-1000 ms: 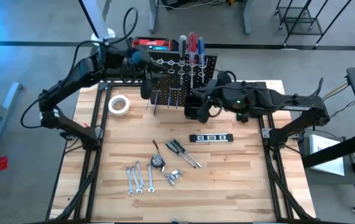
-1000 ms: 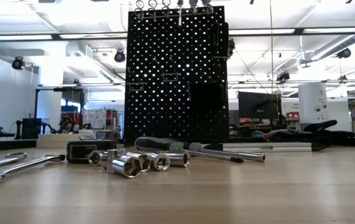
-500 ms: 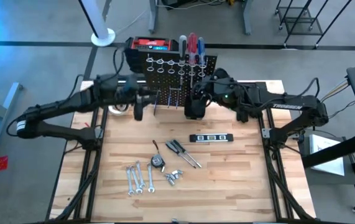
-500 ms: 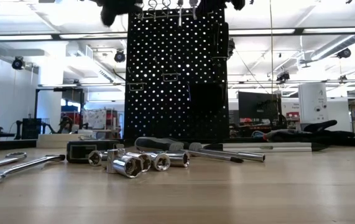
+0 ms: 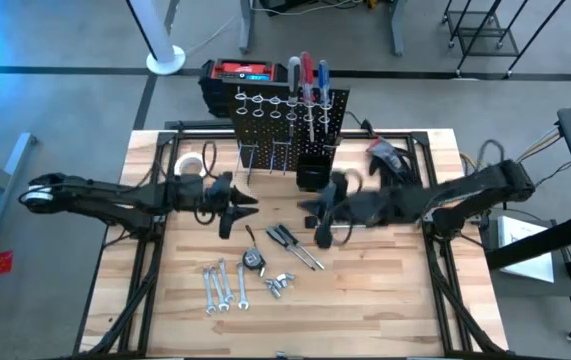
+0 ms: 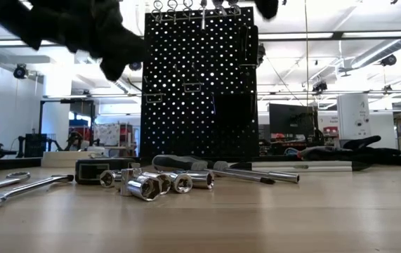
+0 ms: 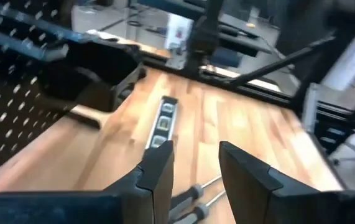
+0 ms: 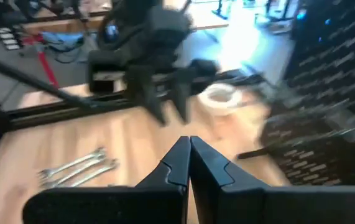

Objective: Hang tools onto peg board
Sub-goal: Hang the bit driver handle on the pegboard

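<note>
The black peg board (image 5: 290,120) stands upright at the table's far side, with screwdrivers (image 5: 307,78) in its top ring holders; it also shows in the low view (image 6: 200,84). The loose tools lie in the middle of the table: black-handled tools (image 5: 295,246), a tape measure (image 5: 253,259), wrenches (image 5: 221,286) and sockets (image 5: 279,285). My left gripper (image 5: 237,213) is open and empty above the table, behind these tools. My right gripper (image 5: 317,222) is shut and empty, right of them, over the level (image 7: 160,122).
A white tape roll (image 5: 189,164) lies at the far left, partly under my left arm. Black gloves (image 5: 385,156) lie at the far right. A black-and-red case (image 5: 240,72) stands behind the board. The board's black bin (image 7: 96,74) is near my grippers.
Both grippers have left the peg board, moving down and toward the table's near edge. My left gripper has swung from beside the board's left side to the table's middle left. My right gripper has come from the board's right side to the table's middle.
</note>
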Robot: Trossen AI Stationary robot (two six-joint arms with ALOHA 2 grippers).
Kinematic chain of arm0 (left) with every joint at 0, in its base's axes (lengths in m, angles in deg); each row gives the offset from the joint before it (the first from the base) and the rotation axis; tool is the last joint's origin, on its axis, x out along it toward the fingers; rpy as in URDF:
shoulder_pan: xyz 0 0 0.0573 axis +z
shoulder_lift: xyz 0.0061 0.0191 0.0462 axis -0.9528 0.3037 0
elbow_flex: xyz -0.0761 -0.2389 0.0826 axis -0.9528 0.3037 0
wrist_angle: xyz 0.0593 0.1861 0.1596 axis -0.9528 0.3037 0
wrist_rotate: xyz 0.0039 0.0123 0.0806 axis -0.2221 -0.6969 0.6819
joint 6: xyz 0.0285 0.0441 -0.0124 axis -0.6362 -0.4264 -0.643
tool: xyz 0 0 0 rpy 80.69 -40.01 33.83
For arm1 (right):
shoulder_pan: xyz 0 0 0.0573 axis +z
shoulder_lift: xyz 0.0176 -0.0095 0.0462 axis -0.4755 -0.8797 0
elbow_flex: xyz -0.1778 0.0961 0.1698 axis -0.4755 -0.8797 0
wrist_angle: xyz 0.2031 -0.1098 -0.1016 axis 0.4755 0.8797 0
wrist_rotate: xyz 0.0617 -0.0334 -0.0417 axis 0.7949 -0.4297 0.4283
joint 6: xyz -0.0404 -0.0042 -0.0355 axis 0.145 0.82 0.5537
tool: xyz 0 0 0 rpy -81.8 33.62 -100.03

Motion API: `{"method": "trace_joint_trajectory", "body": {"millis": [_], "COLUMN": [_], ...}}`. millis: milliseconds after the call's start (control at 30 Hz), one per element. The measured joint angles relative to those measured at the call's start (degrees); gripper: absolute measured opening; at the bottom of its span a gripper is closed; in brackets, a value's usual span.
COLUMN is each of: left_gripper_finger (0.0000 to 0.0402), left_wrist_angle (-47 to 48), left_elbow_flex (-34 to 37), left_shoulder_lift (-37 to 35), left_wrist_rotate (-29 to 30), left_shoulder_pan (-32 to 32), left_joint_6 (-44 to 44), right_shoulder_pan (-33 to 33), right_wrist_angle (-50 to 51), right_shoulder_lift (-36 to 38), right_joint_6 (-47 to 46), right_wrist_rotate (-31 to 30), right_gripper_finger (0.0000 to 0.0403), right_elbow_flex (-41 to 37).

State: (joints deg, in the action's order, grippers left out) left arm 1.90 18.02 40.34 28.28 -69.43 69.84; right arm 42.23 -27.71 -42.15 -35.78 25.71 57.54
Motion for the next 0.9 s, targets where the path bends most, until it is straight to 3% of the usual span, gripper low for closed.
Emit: {"method": "trace_joint_trajectory", "body": {"millis": [133, 233, 633, 900], "left_gripper_finger": [0.0118, 0.0118, 0.0124, 0.0126], "left_wrist_angle": [-4.4, -4.5, -2.0, -1.85], "left_elbow_flex": [2.65, 2.98, -0.62, -0.49], "left_shoulder_lift": [2.03, 2.71, 3.48, 4.22], "left_wrist_rotate": [7.57, 9.78, 10.18, 11.69], "left_shoulder_pan": [-3.87, -5.73, -6.46, -6.54], "left_joint_6": [2.02, 2.56, -3.06, -0.7], "right_shoulder_pan": [2.24, 2.46, 4.61, 3.56], "right_wrist_angle": [-5.44, -5.98, -5.23, 1.87], "right_shoulder_lift": [-5.08, -9.35, -31.08, -36.01], "right_joint_6": [-4.87, -8.79, -18.26, -26.25], "right_wrist_rotate": [-5.08, -7.86, -10.13, -13.72], "right_gripper_finger": [0.0009, 0.0025, 0.0153, 0.0162], "right_elbow_flex": [-5.74, -6.74, -0.59, 1.43]}}
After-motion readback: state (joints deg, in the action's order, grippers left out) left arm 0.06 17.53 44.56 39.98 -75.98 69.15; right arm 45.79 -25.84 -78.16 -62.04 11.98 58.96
